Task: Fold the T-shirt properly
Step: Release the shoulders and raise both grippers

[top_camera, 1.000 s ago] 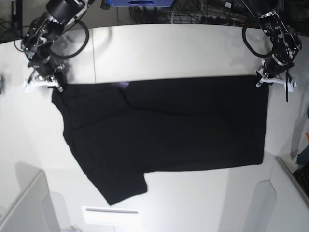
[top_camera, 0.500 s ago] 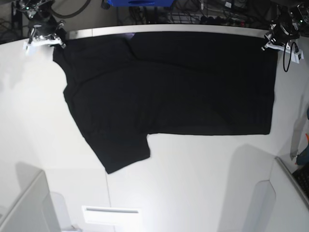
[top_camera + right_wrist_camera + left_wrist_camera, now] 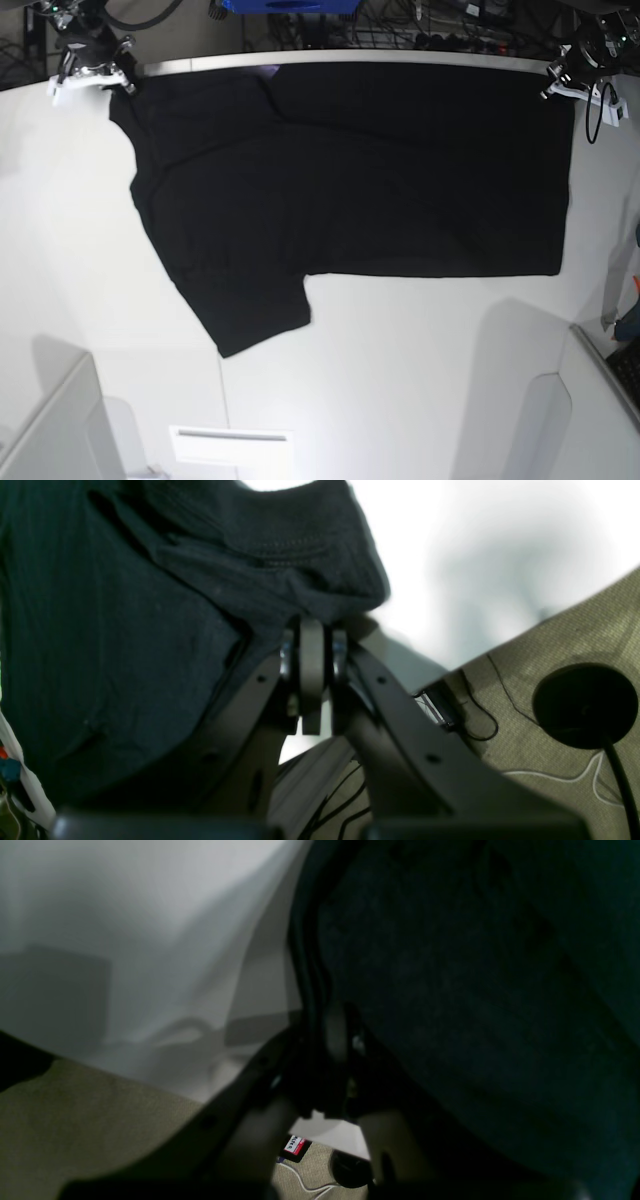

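T-shirt [image 3: 370, 180] | fingers [image 3: 311, 670] shut on cloth | small label [image 3: 294, 1144]: "ALFER"

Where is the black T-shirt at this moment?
In the base view, the black T-shirt spans the upper middle of the white table, its top corners at the left gripper and right gripper.

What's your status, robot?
Both grippers shut on black T-shirt, at its far corners. Shirt spread wide, one sleeve jutting nearward. No obstruction seen on shirt.

T-shirt [image 3: 380, 190]: black, plain. Surface [image 3: 400, 400]: white. Floor [image 3: 575, 635]: grey-brown, finely woven texture; cables on it: white and black.
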